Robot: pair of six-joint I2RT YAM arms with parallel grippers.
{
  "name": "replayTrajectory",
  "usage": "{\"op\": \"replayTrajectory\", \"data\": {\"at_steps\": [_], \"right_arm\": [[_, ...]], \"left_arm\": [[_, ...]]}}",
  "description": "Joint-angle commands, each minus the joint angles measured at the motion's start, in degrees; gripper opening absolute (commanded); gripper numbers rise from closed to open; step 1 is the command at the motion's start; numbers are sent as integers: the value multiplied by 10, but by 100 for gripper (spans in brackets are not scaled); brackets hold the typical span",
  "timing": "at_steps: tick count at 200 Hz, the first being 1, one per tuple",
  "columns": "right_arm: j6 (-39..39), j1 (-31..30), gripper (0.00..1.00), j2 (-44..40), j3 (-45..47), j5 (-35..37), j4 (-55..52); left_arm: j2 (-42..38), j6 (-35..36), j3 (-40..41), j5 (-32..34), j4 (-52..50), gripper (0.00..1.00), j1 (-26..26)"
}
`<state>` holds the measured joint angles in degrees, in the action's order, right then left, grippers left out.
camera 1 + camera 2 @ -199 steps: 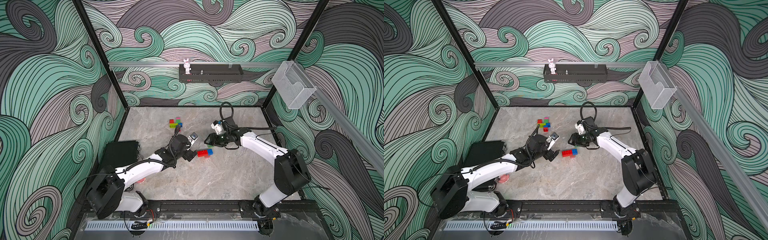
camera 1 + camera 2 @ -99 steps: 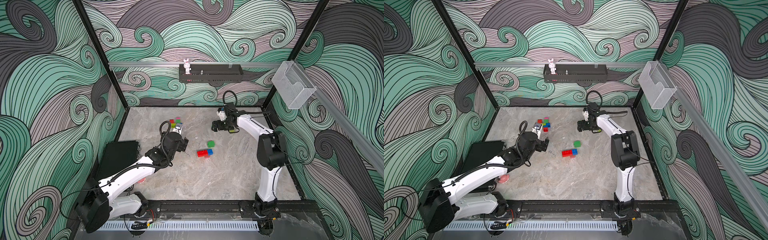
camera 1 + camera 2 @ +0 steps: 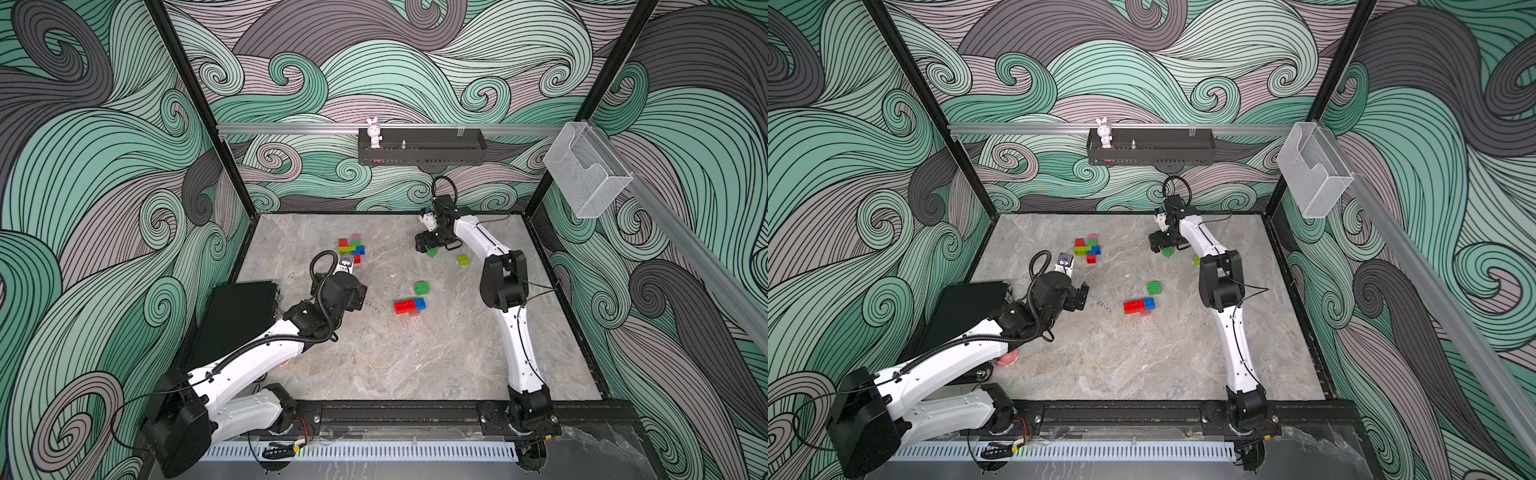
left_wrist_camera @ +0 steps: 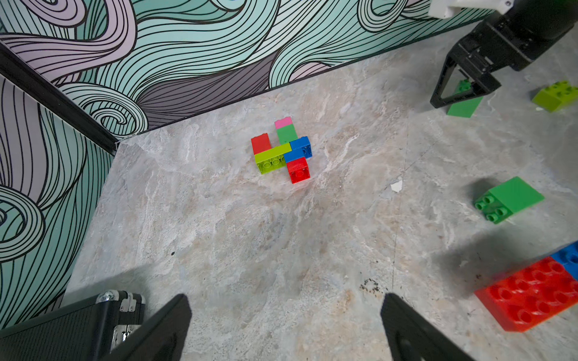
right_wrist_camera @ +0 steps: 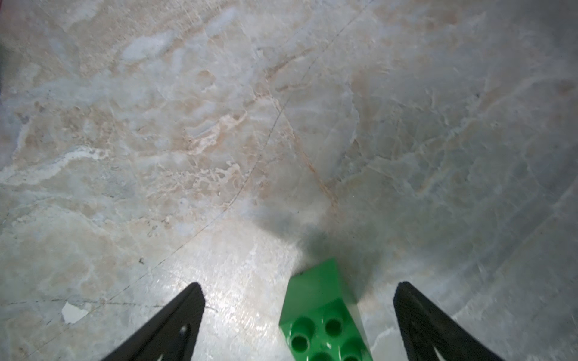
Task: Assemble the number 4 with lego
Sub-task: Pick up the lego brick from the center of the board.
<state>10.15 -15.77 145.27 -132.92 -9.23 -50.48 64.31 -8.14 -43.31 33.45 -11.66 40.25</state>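
Case: a black ribbed case [image 3: 243, 316] lies along the left edge of the table [image 3: 415, 365]. Keep clear of it.
Left gripper: the left gripper [image 4: 286, 301] hangs over bare table left of the middle, jaws spread wide, with nothing between them.
Joined bricks: a flat cluster [image 4: 283, 150] of red, lime, blue, green and pink lego sits toward the far-left corner.
Loose stock: a green brick [image 3: 422, 287] on its side and a red-and-blue pair [image 3: 409, 306] lie mid-table.
Right gripper: the right gripper [image 5: 299, 287] sits low near the far edge, jaws apart. It straddles a dark green brick [image 5: 319, 300] with a gap on either side.
Lime brick: a lime brick [image 3: 463, 259] lies just beside it, toward the right edge.
Handling: expect light, rigid, glossy plastic that may slip. Grip across two smooth opposite walls, never the studs.
Surface: smooth, marbled, hard.
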Motion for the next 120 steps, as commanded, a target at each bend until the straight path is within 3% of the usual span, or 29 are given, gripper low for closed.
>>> {"op": "replayTrajectory", "data": {"at_steps": [1, 23, 58, 79, 120], "right_arm": [[16, 2, 90, -1, -12, -28, -62], [19, 2, 77, -15, 9, -52, -62], [14, 1, 56, -24, 24, -9, -59], [-2, 1, 54, -21, 23, 31, -50], [-21, -3, 53, -13, 22, 40, -42]], "left_arm": [[5, 3, -13, 26, -17, 99, -4], [8, 0, -9, 25, -10, 99, -4], [15, -7, -9, 17, -13, 99, -5], [16, -8, -10, 20, -14, 99, -5], [17, -12, -10, 28, -17, 99, -5]]}}
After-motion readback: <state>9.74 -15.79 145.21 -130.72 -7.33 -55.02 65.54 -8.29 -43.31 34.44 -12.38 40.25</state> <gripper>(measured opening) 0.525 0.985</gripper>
